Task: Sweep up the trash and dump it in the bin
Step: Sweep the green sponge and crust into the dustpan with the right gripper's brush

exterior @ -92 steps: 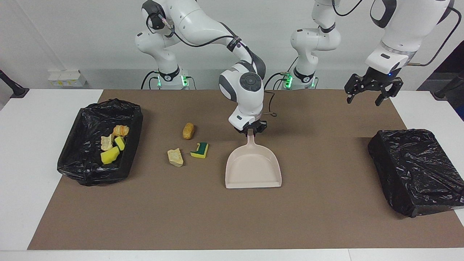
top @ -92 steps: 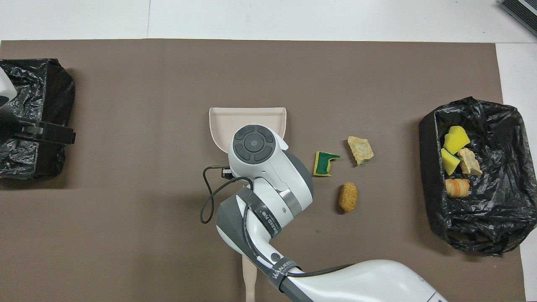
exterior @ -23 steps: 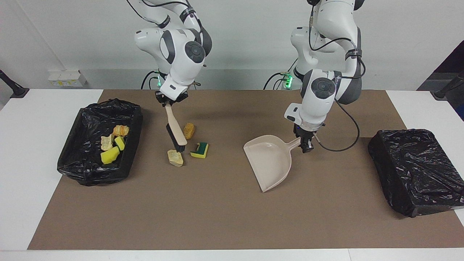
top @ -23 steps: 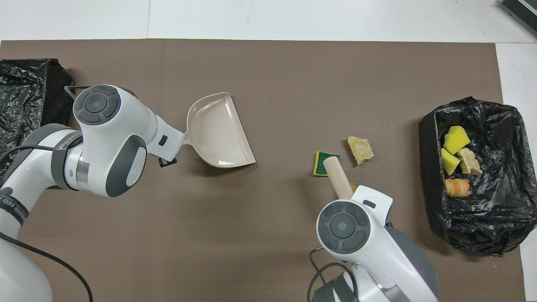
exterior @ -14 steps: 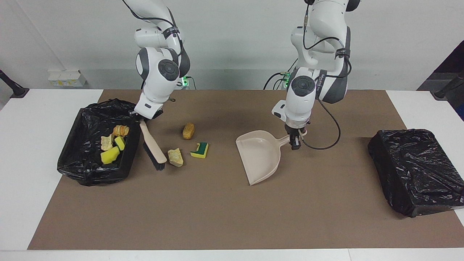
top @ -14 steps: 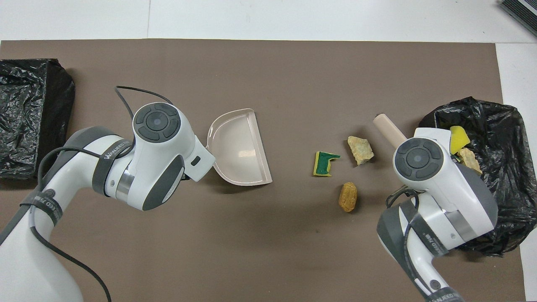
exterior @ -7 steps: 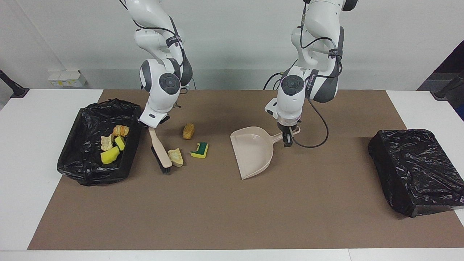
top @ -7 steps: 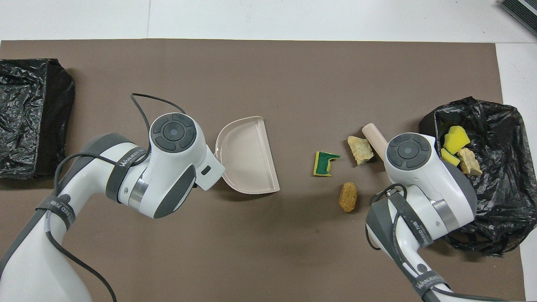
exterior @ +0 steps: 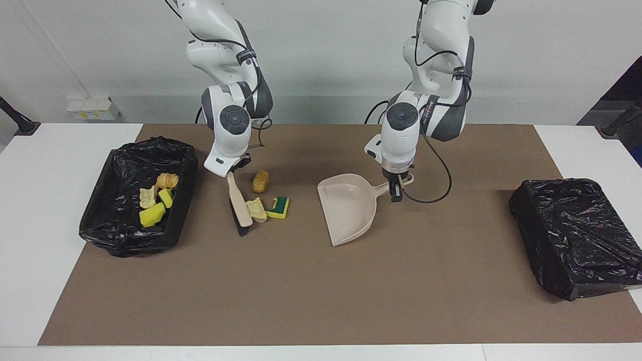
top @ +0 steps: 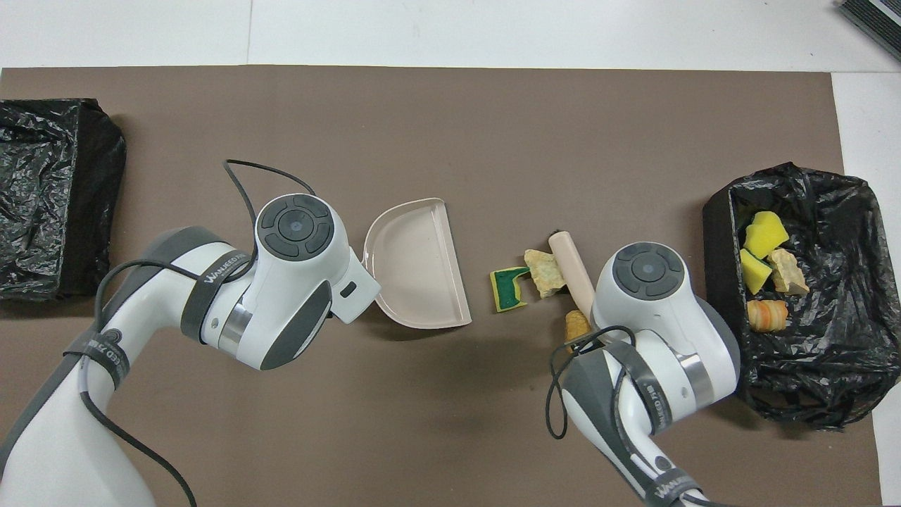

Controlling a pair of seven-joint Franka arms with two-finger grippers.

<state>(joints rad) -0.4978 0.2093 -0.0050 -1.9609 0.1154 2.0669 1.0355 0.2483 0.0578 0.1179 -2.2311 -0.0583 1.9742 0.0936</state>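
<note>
Four scraps lie in bin (exterior: pixel 120 165) | three scraps left on mat (exterior: pixel 321 301) | right gripper (exterior: pixel 231 169) clamps brush (exterior: pixel 239 206) | left gripper (exterior: pixel 396 186) clamps empty dustpan (exterior: pixel 348 208)

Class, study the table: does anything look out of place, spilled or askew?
Three scraps lie loose on the mat rather than in the open bin: a tan piece against the brush, touching a green-and-yellow sponge, and an orange-brown piece nearer the robots. The dustpan sits angled toward them, empty.
</note>
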